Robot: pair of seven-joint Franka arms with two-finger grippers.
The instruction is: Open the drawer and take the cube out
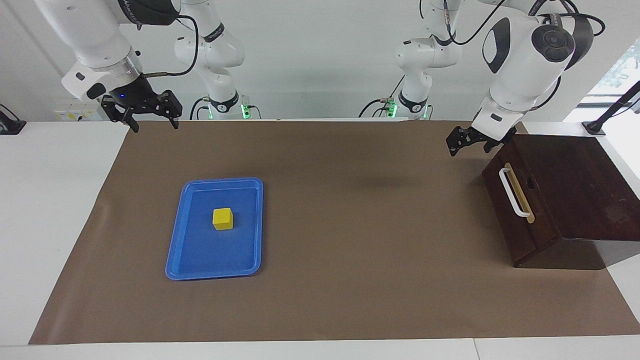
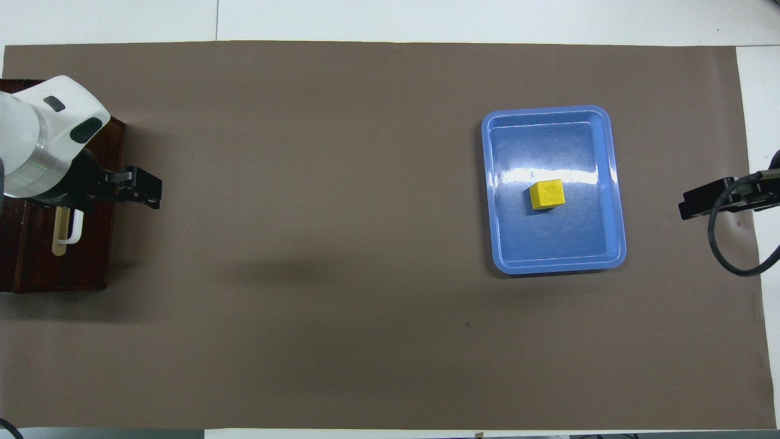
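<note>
Over the mat's edge at the right arm's end, the right gripper (image 1: 148, 116) is hanging with jaws wide and empty. The cube (image 1: 222, 218) is sitting in the blue tray (image 1: 176, 250). The left gripper (image 1: 462, 142) is hovering spread wide and empty, just beside the box, whose drawer (image 1: 520, 210) is sitting closed.

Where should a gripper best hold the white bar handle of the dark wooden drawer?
Probably at the middle of the white bar handle, coming from in front of the closed dark wooden drawer. The bar stands off the front, leaving a gap for one finger.
</note>
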